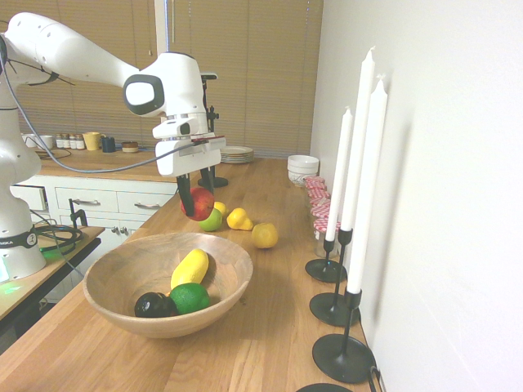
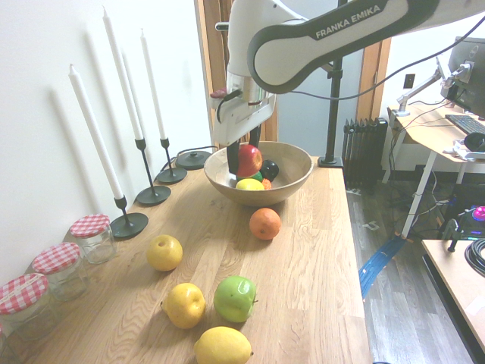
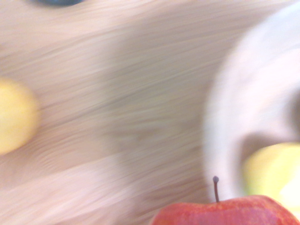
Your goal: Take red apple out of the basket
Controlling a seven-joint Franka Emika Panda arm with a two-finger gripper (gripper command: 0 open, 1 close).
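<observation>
Claw [image 1: 195, 202] closed around red apple [image 1: 198, 204], held aloft near the wooden bowl's rim [image 1: 102, 304]; carry should stay high, then lower gently onto bare tabletop [image 1: 286, 327].

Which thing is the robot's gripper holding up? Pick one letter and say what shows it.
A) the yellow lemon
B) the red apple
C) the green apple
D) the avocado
B: the red apple sits clamped between the fingers of the gripper, raised above the counter.
</observation>
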